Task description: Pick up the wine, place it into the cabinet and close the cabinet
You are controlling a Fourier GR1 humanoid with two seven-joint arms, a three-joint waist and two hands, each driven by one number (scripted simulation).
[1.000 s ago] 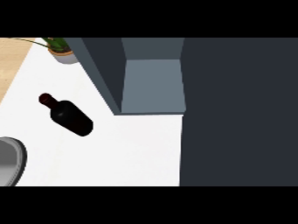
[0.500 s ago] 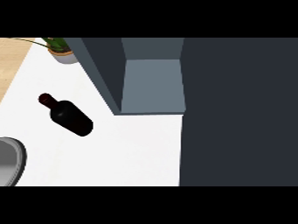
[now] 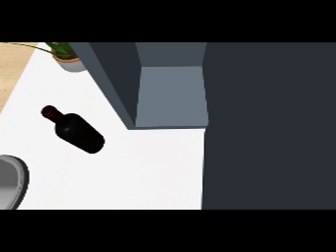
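On the white counter, left of centre, the wine bottle stands alone with nothing touching it. No hand or fingers show in the head view, so its position relative to the fingers can't be given, and I can't tell whether either hand is wide, narrow or holding anything. Bottle: dark glass, near black, with a dark red cap; seen from steeply above, neck toward upper left, body toward lower right. The open cabinet sits just to its right, grey-blue inside, with a dark wall facing the bottle; a large dark panel fills the view's right side. A potted plant sits at the counter's far end, well apart from the bottle. A grey rounded object cuts in at lower left, identity unclear.
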